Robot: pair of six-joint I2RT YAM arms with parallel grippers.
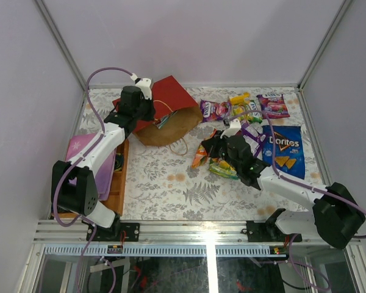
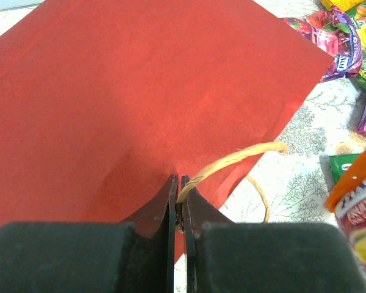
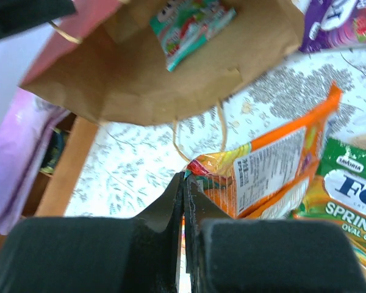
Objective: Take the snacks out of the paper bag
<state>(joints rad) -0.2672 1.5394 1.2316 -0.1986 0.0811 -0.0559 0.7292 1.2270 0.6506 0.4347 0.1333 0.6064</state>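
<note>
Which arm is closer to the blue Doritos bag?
The right arm: its fingers pinch an orange packet just left of the Doritos bag. The left arm is far off, holding the handle of the red paper bag.

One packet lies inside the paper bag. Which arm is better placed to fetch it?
Right. The left pincer is shut on the paper bag's cord handle; the right pincer faces the open mouth and teal packet, though it must likely drop the orange packet first.

L arm (image 1: 100, 146) & R arm (image 1: 290, 188): white shells w/ black joint housings, lilac cable (image 1: 93, 91) along each. Black bases (image 1: 119, 232) on silver rail (image 1: 189, 231). L tool (image 2: 178, 180), R tool (image 3: 184, 177): black tapered fingers.
</note>
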